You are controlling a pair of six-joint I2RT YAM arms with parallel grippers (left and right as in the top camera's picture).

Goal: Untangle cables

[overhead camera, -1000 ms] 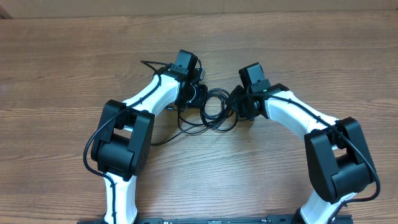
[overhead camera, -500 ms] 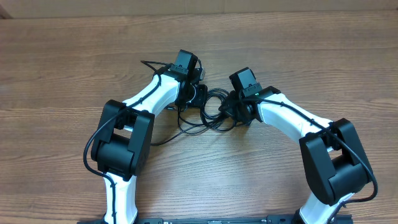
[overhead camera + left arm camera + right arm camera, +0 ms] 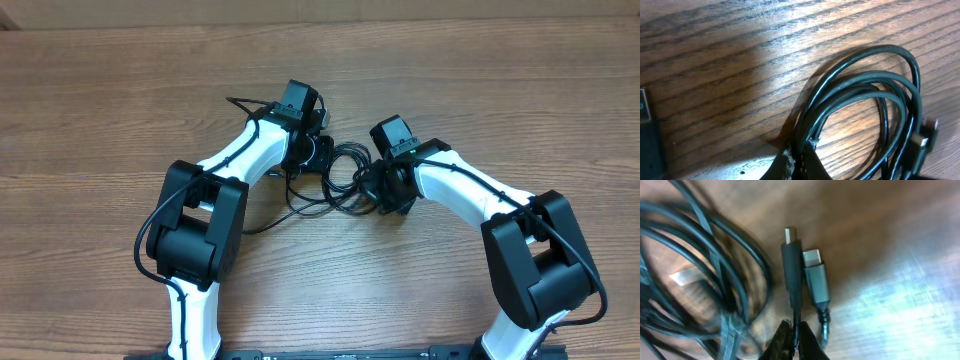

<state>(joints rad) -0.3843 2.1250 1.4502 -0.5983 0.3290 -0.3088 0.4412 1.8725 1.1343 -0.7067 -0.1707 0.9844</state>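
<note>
L gripper (image 3: pixel 796 162), R gripper (image 3: pixel 793 341) both pinching cables (image 3: pixel 340 178); plugs (image 3: pixel 792 262) point away from R.

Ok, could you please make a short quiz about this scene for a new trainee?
1. True or false: the left gripper is shut on loops of the cables.
2. How many plugs lie side by side just ahead of the right gripper in the right wrist view? A) one B) two C) four
3. On what surface do the cables lie?

Key: 1 true; 2 B; 3 a wooden table.
</note>
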